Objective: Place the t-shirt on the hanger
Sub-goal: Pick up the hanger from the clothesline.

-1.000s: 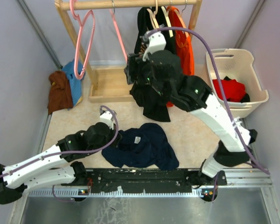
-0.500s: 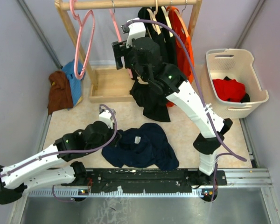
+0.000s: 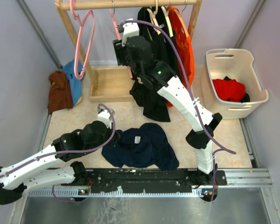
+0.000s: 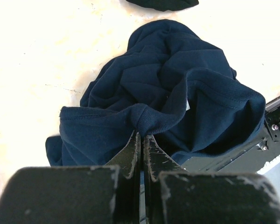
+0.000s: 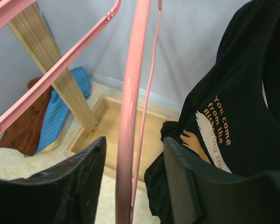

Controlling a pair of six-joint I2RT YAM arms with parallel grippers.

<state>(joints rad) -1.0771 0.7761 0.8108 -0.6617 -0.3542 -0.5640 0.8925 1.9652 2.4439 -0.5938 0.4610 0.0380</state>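
hanger (image 5: 129,116): hook cut off by top edge, right wrist view; lower part behind right arm (image 3: 177,93) from above. t-shirt (image 4: 177,93): near fold hidden by left jaws.

Behind the right gripper (image 5: 133,147) rises a pale grey-lilac wall (image 5: 191,42). The wooden garment rack's slanted post (image 5: 32,42) stands to its left, the rack's flat wooden base (image 3: 109,84) lies below it, and the top rail (image 3: 130,4) runs above. Farther left, a brown cloth (image 3: 58,91) and a blue cloth (image 3: 76,79) are heaped against the wall. Well to its right sits a cream laundry basket (image 3: 233,52) holding red clothing (image 3: 228,88). Around the left gripper (image 4: 141,140) spreads brightly lit mottled beige floor (image 4: 37,56).
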